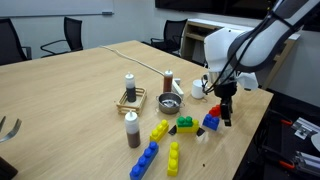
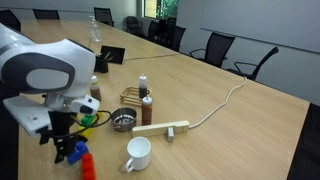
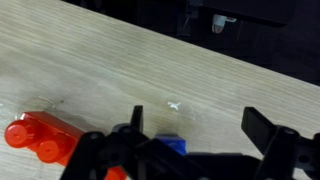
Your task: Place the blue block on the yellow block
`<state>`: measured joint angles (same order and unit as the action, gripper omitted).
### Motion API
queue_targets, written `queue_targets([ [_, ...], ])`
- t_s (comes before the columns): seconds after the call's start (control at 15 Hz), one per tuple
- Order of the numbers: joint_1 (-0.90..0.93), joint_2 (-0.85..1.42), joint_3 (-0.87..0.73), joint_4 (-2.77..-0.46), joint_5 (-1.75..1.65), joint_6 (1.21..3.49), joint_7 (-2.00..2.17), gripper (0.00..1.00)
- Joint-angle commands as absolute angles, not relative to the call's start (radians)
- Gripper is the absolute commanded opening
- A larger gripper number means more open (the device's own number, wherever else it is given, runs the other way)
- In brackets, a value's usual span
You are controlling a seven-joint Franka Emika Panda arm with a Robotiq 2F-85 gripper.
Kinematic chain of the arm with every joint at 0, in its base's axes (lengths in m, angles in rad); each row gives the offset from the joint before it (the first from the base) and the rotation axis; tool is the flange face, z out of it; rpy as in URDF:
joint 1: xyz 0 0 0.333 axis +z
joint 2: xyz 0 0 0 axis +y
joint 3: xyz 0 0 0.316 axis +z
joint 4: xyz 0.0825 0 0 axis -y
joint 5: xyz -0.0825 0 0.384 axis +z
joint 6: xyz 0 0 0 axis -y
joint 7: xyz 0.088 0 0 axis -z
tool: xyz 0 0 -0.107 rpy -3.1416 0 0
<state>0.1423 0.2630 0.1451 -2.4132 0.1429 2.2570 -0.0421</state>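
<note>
Small dark blue studded plastic brick (image 3: 172,145) | on wooden bench (image 1: 80,100) near red studded brick (image 3: 35,135) | jaws spread wide above and to the side of it, gripping nothing, seemingly lined up for pickup | long yellow studded bar (image 1: 173,156) lies apart as target

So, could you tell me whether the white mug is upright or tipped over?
Upright: the white mug stands on its base, with its round open mouth facing up.

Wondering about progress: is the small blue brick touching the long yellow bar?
Apart. An exterior view shows the blue block by the gripper, with a wide gap to the yellow block.
</note>
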Motion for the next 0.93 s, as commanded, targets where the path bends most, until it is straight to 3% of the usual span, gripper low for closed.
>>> queue_targets([
  [0.0,0.098,0.359,0.169,-2.339,0.223,2.281,-0.177,1.00],
  [0.87,0.102,0.461,0.156,-2.282,0.191,2.383,-0.199,1.00],
])
